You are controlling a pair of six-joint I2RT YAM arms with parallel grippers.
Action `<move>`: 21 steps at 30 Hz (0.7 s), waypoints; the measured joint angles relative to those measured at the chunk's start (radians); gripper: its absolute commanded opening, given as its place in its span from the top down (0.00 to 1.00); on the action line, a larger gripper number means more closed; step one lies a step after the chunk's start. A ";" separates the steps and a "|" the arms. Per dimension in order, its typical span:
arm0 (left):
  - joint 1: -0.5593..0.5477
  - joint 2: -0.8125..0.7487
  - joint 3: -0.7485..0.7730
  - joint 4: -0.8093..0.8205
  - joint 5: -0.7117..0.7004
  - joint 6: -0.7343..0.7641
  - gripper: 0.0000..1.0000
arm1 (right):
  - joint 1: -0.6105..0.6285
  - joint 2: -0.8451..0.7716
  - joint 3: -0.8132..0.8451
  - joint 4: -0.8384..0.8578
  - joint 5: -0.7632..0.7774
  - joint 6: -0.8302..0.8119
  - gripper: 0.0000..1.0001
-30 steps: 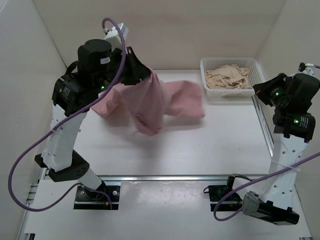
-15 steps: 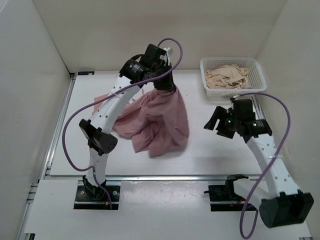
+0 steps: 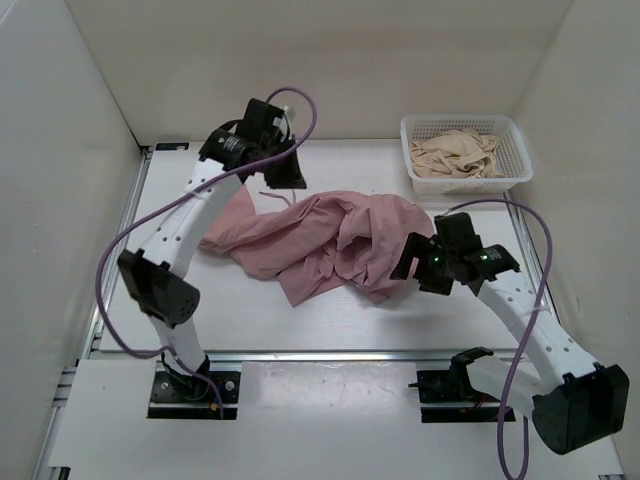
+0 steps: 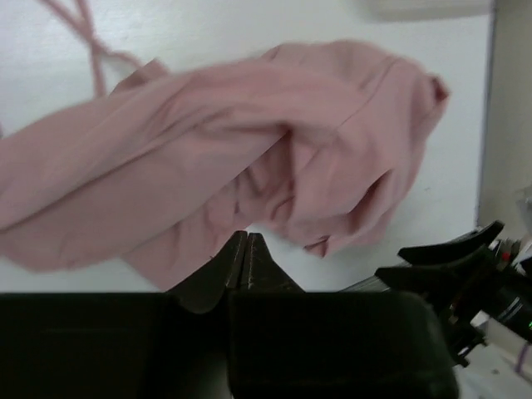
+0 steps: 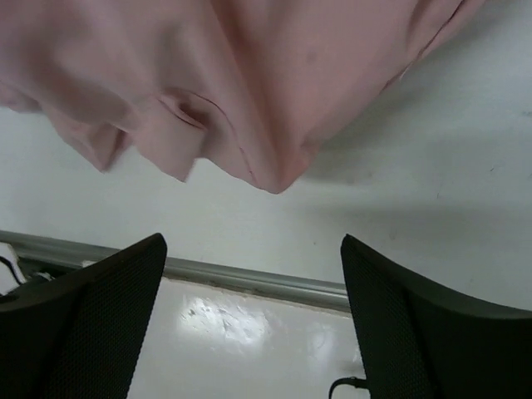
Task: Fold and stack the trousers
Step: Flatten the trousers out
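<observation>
The left arm stretches far over the table (image 3: 250,310), its claw (image 3: 284,172) just behind the crumpled pink trousers (image 3: 320,240). The right arm bends inward, its claw (image 3: 405,265) low at the heap's right edge. Waist and legs cannot be told apart in the bunched cloth. The left claw's fingers (image 4: 237,262) are pressed together with nothing seen between them. The right claw's fingers (image 5: 100,316) gape wide, the cloth just ahead of them.
</observation>
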 measured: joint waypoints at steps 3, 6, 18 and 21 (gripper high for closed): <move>0.005 -0.133 -0.203 0.021 -0.048 0.014 0.90 | 0.037 0.031 -0.070 0.024 -0.002 0.046 0.37; -0.019 -0.256 -0.443 0.053 -0.064 0.022 0.70 | 0.049 0.039 -0.119 0.043 0.000 0.094 0.61; -0.193 -0.289 -0.856 0.143 -0.052 -0.008 0.24 | 0.060 0.087 -0.201 0.167 -0.016 0.175 0.21; -0.208 -0.256 -0.859 0.180 -0.073 -0.013 0.00 | 0.060 0.147 -0.175 0.197 -0.021 0.163 0.19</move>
